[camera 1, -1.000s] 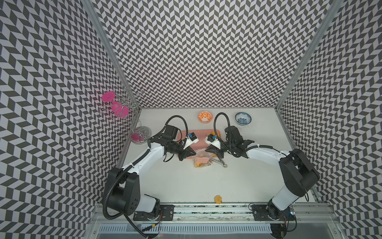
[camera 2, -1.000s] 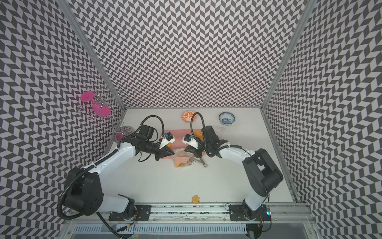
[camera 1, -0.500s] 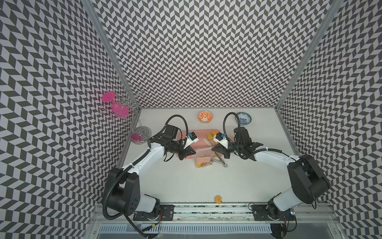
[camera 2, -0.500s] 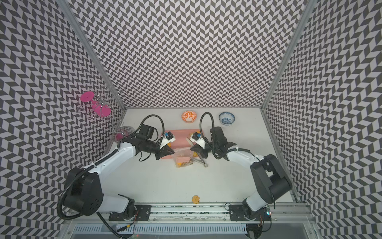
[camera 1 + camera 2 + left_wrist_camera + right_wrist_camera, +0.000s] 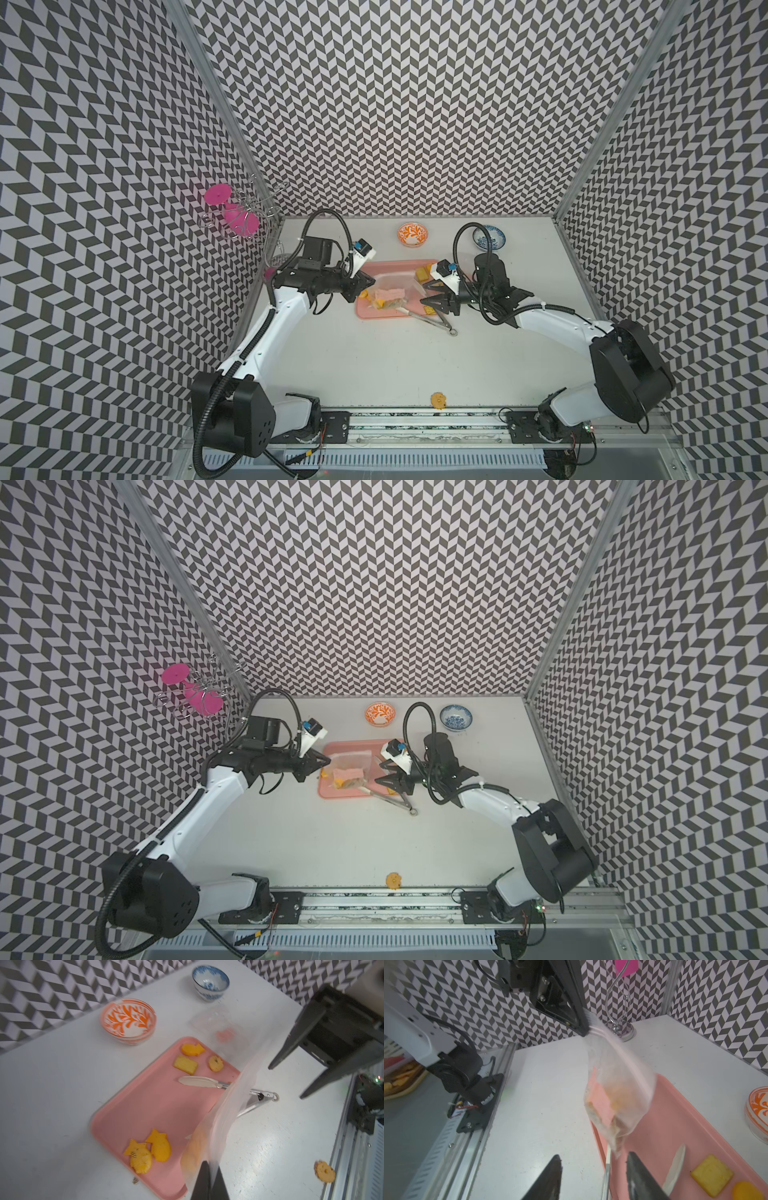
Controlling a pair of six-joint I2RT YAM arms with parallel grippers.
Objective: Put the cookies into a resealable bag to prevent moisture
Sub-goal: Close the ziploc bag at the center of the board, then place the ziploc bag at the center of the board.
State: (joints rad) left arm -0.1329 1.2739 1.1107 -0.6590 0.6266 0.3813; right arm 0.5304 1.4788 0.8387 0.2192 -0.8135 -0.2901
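Pinching clear resealable plastic bag [image 5: 616, 1093] by top edge in pressed-together left gripper [image 5: 586, 1031], above pink rectangular plastic tray [image 5: 135, 1109] | with right gripper [image 5: 593, 1159] spread, empty, just beside bag's bottom | some small flat yellow-orange cookies [image 5: 159, 1148] bagged, several left on tray, round stray cookie [image 5: 439, 400] by front rail | about midway, setting bag down likely ahead

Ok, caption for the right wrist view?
Left gripper holds the cookie bag over the pink tray; right gripper open nearby.

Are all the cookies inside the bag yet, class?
No: fish-shaped cookies lie on the pink tray, and a round cookie lies on the table.
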